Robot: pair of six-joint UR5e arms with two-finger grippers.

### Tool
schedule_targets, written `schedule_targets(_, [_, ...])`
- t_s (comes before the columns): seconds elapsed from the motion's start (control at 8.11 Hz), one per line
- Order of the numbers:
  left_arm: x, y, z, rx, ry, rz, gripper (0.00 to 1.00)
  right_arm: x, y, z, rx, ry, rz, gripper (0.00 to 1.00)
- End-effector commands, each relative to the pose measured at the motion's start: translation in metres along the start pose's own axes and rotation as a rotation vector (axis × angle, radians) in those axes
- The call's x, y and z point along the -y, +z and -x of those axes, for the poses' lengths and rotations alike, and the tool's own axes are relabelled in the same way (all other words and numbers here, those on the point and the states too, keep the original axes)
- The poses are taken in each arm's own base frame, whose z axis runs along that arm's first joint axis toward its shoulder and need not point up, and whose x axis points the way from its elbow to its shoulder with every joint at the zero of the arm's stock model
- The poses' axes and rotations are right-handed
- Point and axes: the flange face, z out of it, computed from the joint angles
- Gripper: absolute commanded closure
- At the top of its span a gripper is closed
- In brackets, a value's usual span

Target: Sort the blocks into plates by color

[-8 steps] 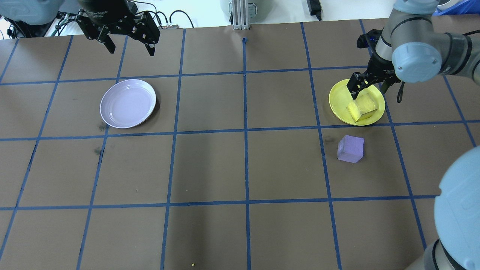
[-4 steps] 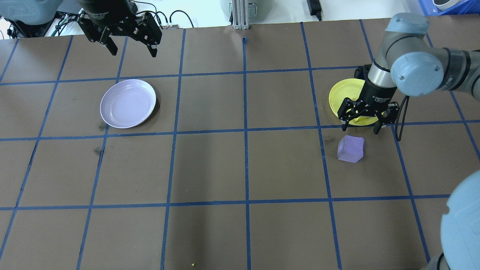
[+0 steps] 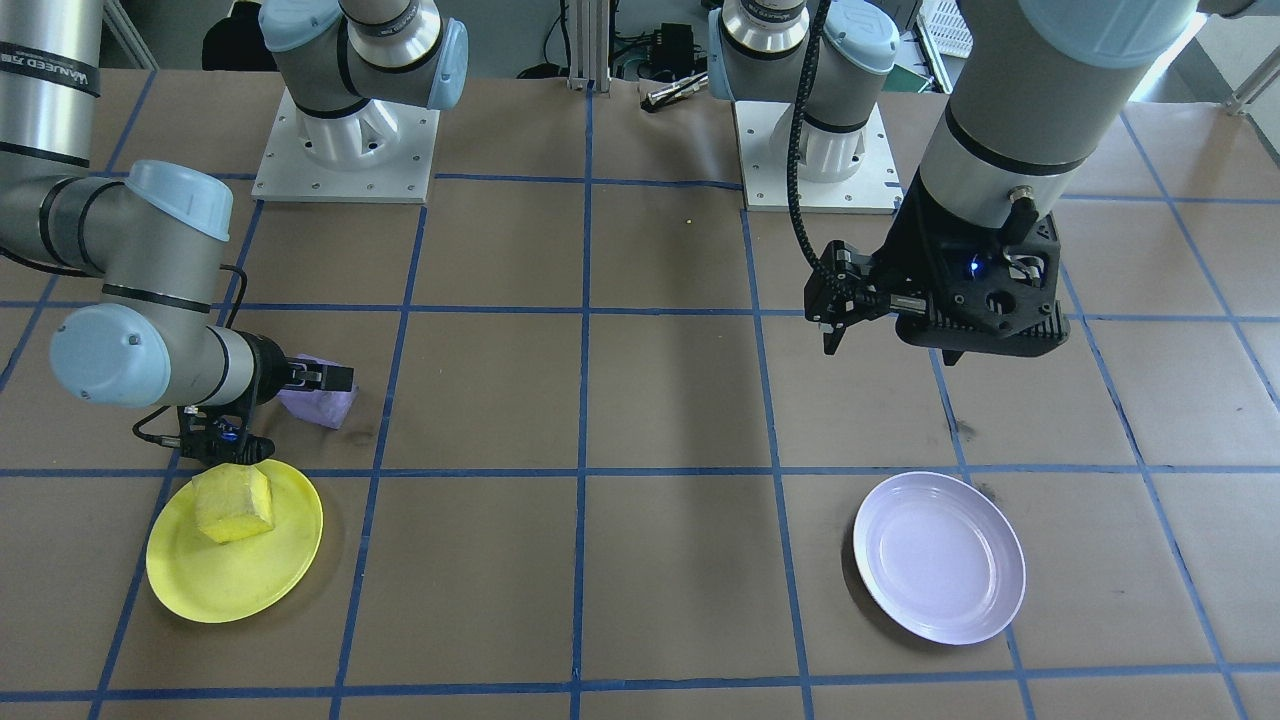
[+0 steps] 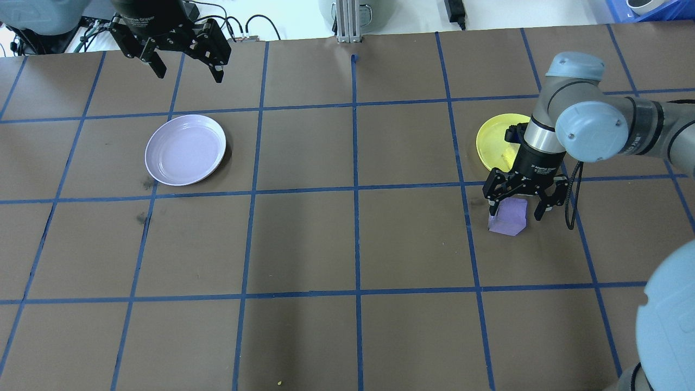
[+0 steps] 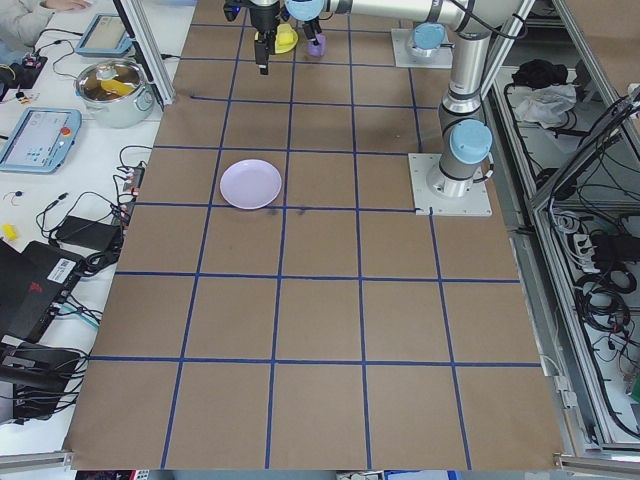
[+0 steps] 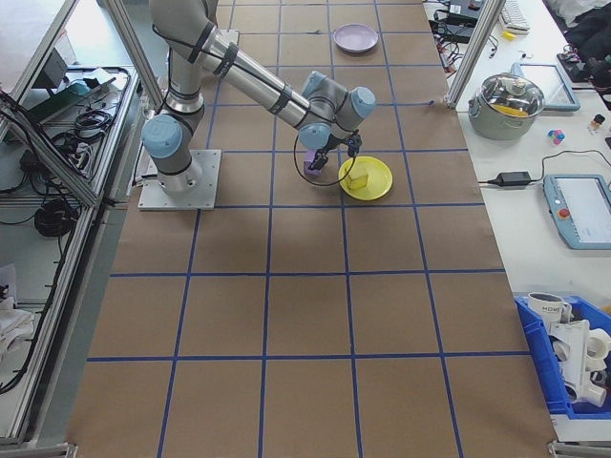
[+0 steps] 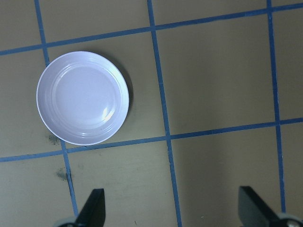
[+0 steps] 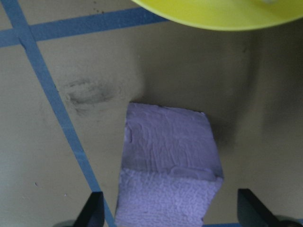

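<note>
- The right gripper [image 4: 517,208] is seen spread wide over the purple block [image 4: 509,219]; a finger is placed on either side of the block, and no contact is visible in the right wrist view.
- The purple block [image 8: 168,165] is found resting on the brown table [image 4: 304,239], just beside a blue tape line [image 8: 52,101] and near the rim of the yellow plate [image 8: 222,14], apart from it.
- The yellow block [image 3: 233,503] is seen lying inside the yellow plate [image 3: 240,575], toward the plate's edge nearest the robot.
- In the overhead view the yellow plate [image 4: 495,142] is partly covered by the right arm's wrist.
- The left gripper [image 4: 187,64] is held high above the table with its fingers apart and nothing between them.
- The lavender plate [image 4: 185,150] is seen lying flat on the table with nothing in it, well apart from the yellow plate and both blocks.
- In the left wrist view the lavender plate [image 7: 83,98] is framed below the camera, with both fingertips [image 7: 92,208] visible at the bottom edge.
</note>
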Motion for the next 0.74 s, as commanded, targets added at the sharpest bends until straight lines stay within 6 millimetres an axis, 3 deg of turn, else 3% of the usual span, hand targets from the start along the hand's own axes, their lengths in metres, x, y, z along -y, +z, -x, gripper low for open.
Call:
schedule_targets(0.0, [0.0, 0.0, 0.0, -0.003, -0.002, 0.0, 0.0, 0.004, 0.009, 0.0, -0.002, -0.004, -0.014, 0.25])
schedule_targets(0.12, [0.0, -0.001, 0.0, -0.003, -0.007, -0.003, 0.0, 0.008, 0.012, -0.001, -0.002, -0.002, -0.014, 0.55])
schedule_targets(0.25, [-0.001, -0.002, -0.002, -0.016, -0.016, -0.006, 0.0, 0.009, 0.014, -0.001, 0.0, 0.001, -0.01, 1.0])
schedule_targets(0.49, [-0.003, -0.005, -0.004, -0.042, -0.018, -0.01, 0.0, 0.011, -0.008, 0.005, 0.052, 0.008, -0.056, 1.0])
schedule_targets(0.62, [-0.003, -0.004, -0.002, -0.036, -0.013, -0.008, 0.0, 0.013, -0.029, 0.013, 0.077, -0.001, -0.089, 1.0])
